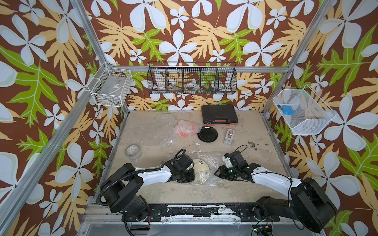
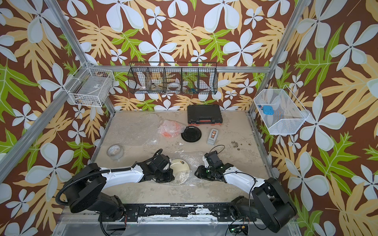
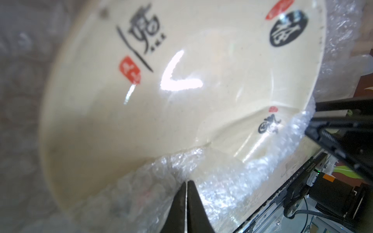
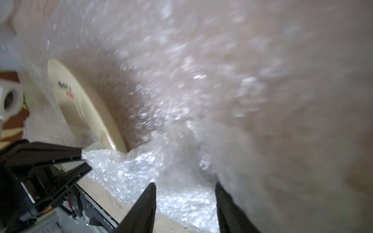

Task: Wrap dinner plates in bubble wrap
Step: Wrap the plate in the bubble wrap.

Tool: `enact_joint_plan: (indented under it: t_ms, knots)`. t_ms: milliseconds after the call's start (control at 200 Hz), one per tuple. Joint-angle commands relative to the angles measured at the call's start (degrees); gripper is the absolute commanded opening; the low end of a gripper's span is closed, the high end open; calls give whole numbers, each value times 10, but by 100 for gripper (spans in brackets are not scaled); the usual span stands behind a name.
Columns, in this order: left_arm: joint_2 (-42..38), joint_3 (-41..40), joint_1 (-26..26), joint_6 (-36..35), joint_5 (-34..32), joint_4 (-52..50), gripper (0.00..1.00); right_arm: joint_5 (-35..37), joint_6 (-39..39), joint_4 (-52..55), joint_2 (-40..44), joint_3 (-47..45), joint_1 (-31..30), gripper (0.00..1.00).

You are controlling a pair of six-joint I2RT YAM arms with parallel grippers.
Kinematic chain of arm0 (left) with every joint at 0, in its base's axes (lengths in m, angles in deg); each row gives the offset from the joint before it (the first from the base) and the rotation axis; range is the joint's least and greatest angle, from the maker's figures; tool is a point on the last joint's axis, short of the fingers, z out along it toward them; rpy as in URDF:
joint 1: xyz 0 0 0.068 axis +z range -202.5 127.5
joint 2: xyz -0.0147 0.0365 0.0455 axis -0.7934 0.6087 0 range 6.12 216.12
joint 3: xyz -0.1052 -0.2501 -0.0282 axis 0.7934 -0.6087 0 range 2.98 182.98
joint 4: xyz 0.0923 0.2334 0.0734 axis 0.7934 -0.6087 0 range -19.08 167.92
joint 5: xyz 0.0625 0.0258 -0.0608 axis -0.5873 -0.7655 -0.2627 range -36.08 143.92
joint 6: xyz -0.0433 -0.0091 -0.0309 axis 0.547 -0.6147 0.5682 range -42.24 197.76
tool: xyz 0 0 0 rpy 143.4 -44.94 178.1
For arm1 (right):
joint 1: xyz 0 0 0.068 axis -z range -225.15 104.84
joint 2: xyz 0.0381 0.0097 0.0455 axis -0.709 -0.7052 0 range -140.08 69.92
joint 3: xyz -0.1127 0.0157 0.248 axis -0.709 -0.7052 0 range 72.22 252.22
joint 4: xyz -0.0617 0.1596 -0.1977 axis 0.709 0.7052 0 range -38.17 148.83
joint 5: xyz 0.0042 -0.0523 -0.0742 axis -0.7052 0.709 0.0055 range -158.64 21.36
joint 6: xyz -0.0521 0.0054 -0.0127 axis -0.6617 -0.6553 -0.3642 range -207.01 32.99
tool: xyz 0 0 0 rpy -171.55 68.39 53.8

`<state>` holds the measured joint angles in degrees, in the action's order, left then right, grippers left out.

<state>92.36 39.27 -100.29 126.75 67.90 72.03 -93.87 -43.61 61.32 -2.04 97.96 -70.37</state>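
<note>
Cream plate [image 3: 141, 121] glossy, black/red glyphs, on bubble wrap [image 4: 141, 171]. L gripper [image 3: 186, 181] pinching its edge; R gripper [image 4: 185, 184] parted, empty.

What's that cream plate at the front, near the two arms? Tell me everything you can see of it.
The cream plate is round, shallow and glossy, with black brush marks and small red stamps. It lies face up on a sheet of bubble wrap. A fold of wrap covers its near edge, pinched by the shut left hand.
</note>
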Motion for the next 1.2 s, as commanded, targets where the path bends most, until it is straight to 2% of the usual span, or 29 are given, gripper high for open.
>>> enact_joint_plan:
  t_ms: [0, 100, 165, 240, 385, 510, 676, 861, 946, 1061, 1196]
  knots:
    - [3, -13, 1, -4, -47, -70, 9, 18, -17, 29, 19, -29, 71, 51]
    - [3, -17, 1, -2, -43, -65, 9, 4, -35, 55, 67, -52, 148, 53]
    - [3, -16, 1, -1, -38, -62, 9, 6, -43, 85, 105, -50, 174, 55]
    - [5, -11, 1, -1, -35, -61, 10, 8, -45, 115, 148, -42, 178, 58]
    - [8, -4, 1, -1, -33, -61, 9, -42, -31, 136, 196, -53, 177, 63]
    - [10, -5, 1, -2, -32, -60, 9, -103, -18, 100, 198, -86, 178, 64]
    - [10, -4, 1, -2, -30, -61, 9, -135, -1, 53, 191, -107, 177, 64]
    - [13, 0, 1, -3, -31, -62, 9, -154, 20, -6, 153, -126, 177, 57]
    - [14, 0, 1, -3, -29, -61, 9, -145, 18, -14, 142, -126, 177, 49]
    - [13, -1, 1, -3, -30, -62, 9, -132, 17, -9, 139, -125, 177, 31]
    - [12, -1, 1, -3, -28, -62, 9, -122, 13, -2, 151, -124, 177, 21]
